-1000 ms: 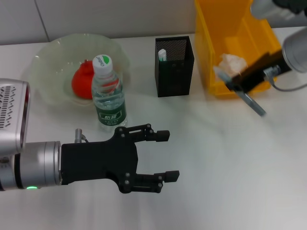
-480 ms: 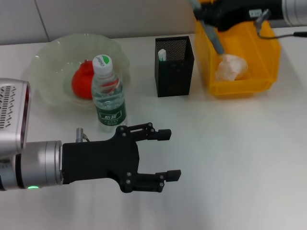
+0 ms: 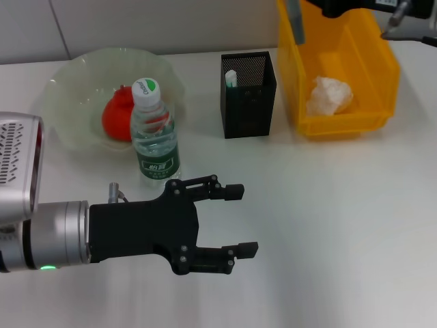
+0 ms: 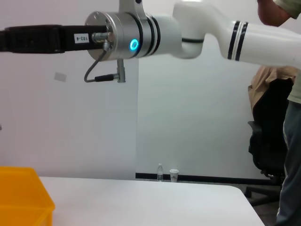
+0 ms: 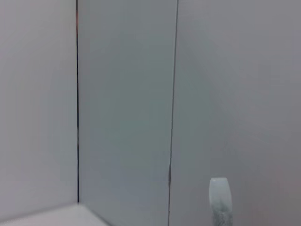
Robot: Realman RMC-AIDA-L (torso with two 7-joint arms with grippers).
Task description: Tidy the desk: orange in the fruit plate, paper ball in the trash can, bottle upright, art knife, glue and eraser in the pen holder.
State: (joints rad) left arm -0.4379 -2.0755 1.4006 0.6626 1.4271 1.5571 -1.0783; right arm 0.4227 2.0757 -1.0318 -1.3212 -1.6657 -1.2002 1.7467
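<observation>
White bench (image 3: 341, 225), smooth and matte, set against a pale panelled wall (image 3: 136, 24); the left wrist view shows a white wall with a vertical seam, a dark office chair (image 4: 263, 150) and a partly visible person (image 4: 289, 117) at the edge. Left claw (image 3: 235, 222), black, hovers low over the near bench with its fingers spread apart, gripping nothing. Right claw (image 3: 295, 17) is raised at the far edge above the yellow trash can (image 3: 372, 119); it is nearly closed, holding a long grey item. Paper ball (image 3: 330, 96) lies inside the trash can. Orange (image 3: 117, 116) sits in the pale green fruit plate (image 3: 68, 89). Bottle (image 3: 153, 133) stands upright just in front of the plate, its green label bearing white characters too small to read. Pen holder (image 3: 248, 96), black mesh, stands between plate and trash can, with a white item (image 3: 231, 77) showing inside.
</observation>
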